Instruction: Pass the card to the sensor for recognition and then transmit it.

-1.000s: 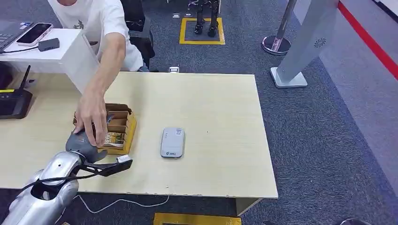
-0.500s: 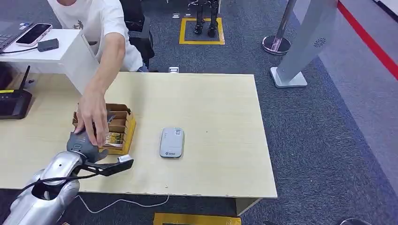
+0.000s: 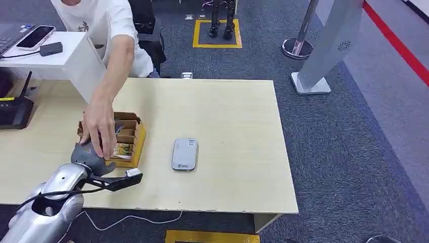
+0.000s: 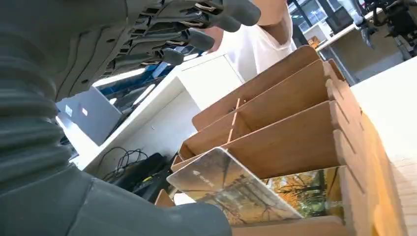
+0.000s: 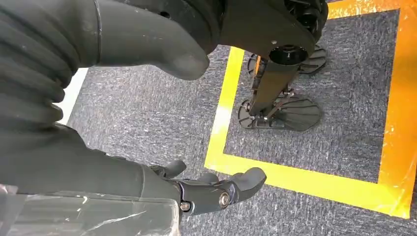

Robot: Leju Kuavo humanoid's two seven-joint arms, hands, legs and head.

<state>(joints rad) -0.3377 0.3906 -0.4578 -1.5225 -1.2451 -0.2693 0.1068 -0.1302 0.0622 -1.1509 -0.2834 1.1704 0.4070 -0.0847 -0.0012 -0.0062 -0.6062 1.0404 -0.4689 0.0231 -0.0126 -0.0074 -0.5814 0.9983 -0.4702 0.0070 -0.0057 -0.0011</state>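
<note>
A wooden slotted card holder (image 3: 129,136) stands on the left of the table, and a card with an autumn picture (image 4: 231,189) leans tilted in its front slot. My left hand (image 3: 88,156) sits at the holder's near side. Its thumb (image 4: 147,221) lies just under the card's edge and its fingers (image 4: 196,29) are spread well above, holding nothing. A person's hand (image 3: 98,129) reaches over the holder and my left hand. The grey card sensor (image 3: 184,154) lies flat to the right of the holder. My right hand (image 5: 196,189) hangs over the floor, fingers loosely bent and empty.
A person in a white shirt (image 3: 109,20) sits behind the table's far left corner. A black router (image 3: 15,109) sits at the left edge, beside a white cabinet (image 3: 60,58) with a phone on it. The table (image 3: 232,126) ends past the sensor on the right.
The view has shifted slightly. The person's hand stays over the holder and my left hand keeps its place.
</note>
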